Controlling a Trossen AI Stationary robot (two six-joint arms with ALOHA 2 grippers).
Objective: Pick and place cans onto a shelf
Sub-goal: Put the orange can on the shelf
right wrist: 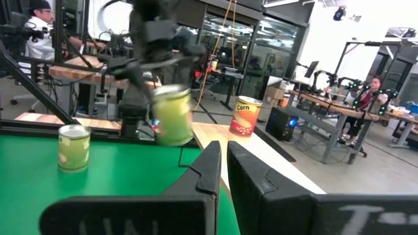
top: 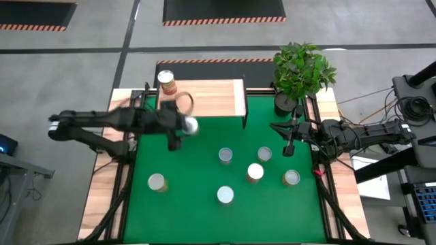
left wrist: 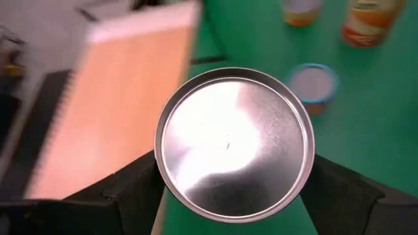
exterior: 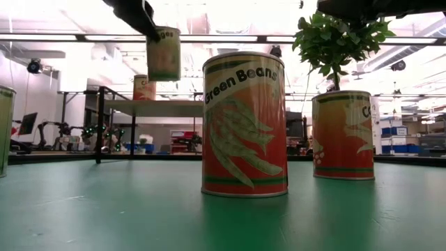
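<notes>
My left gripper (top: pixel 185 125) is shut on a can (left wrist: pixel 234 145) with a silvery top and a yellowish side. It holds the can in the air over the green mat (top: pixel 191 218), just near of the shelf (top: pixel 211 99). The held can also shows in the low view (exterior: pixel 164 54) and the right wrist view (right wrist: pixel 173 114). The shelf is a pale-wood board on thin black legs, and one can (top: pixel 165 82) stands on its far left corner. Several more cans stand upright on the mat, among them a "Green Beans" can (exterior: pixel 244 125). My right gripper (top: pixel 289 146) is shut and empty at the mat's right side. My left gripper pinches the can's side wall just under the top rim (left wrist: pixel 171 186) between its two fingers (left wrist: pixel 134 192), one on each side. The fingers slant down from the table's left. The can hangs upright, top up, lifted clear of the mat.
A potted plant (top: pixel 302 71) stands at the far right corner, beside the right arm. The cans on the mat (top: pixel 225 156) (top: pixel 255 172) (top: pixel 157 182) stand apart from one another. Much of the shelf board right of its can is bare. People and benches show in the room behind.
</notes>
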